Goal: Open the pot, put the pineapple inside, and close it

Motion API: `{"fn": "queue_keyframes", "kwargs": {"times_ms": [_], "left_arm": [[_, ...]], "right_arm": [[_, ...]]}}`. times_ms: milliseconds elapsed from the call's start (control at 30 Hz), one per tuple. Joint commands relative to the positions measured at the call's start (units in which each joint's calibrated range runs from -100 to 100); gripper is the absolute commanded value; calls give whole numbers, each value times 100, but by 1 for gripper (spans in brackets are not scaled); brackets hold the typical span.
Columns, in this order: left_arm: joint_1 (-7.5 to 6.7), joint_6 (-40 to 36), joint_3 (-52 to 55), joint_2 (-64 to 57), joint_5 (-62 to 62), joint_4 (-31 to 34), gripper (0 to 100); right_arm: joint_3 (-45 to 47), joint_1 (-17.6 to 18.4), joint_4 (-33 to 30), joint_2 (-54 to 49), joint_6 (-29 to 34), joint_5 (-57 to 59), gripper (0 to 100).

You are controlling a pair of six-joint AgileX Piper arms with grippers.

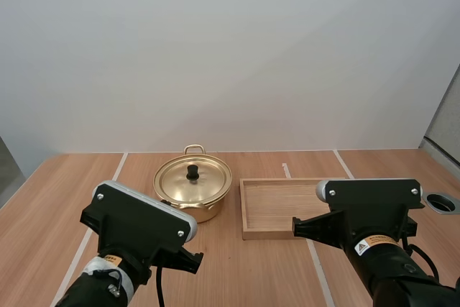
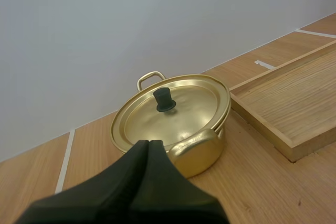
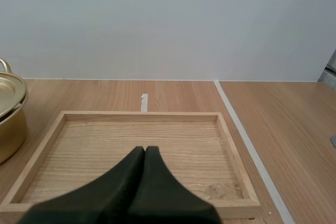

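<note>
Pot (image 1: 206,213), one, lidded, beside one tray (image 1: 279,203); left hand (image 2: 148,143), right hand (image 3: 144,149) both clenched empty.

Gold pot (image 1: 208,211) standing upright toward the counter's (image 1: 259,264) far edge, gold lid (image 1: 176,182) sitting closed on it, black knob (image 1: 192,172) pointing up

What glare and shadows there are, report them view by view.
High view: soft, even light; the lid has a mild sheen, the pot casts a faint shadow on the table. Left wrist view: soft highlights on the lid and pot wall; the shut left gripper reads as a dark wedge. Right wrist view: the tray is matt, no glare, beyond the shut right gripper.
</note>
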Motion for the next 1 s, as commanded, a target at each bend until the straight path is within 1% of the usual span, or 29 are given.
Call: {"fn": "queue_keyframes", "kwargs": {"times_ms": [0, 67, 167, 267, 333, 433, 467, 567, 600, 967], "left_arm": [[-19, -221, 5, -46, -293, 2, 0], [-19, -849, 5, -46, -613, 583, 0], [-19, -2320, 5, -46, -914, 1565, 0], [-19, -3620, 5, -46, -1025, 2570, 0], [-19, -4348, 5, -46, -1009, 3243, 0], [-19, -5302, 5, -46, -945, 3910, 0], [-19, -5567, 5, -46, -906, 3990, 0], [-19, -6010, 5, -46, -516, 4001, 0], [-19, -6052, 5, -46, -478, 4001, 0], [-19, -6052, 5, -46, -478, 4001, 0]], "right_arm": [[36, -25, 26, -42, 15, -31, 0], [36, -25, 26, -42, 15, -31, 0], [36, -25, 26, -42, 15, -31, 0], [36, -25, 26, -42, 15, -31, 0], [36, -25, 26, -42, 15, -31, 0], [36, -25, 26, -42, 15, -31, 0], [36, -25, 26, -42, 15, -31, 0], [36, -25, 26, -42, 15, -31, 0], [36, -25, 26, -42, 15, -31, 0], [36, -25, 26, -42, 15, -31, 0]]}}
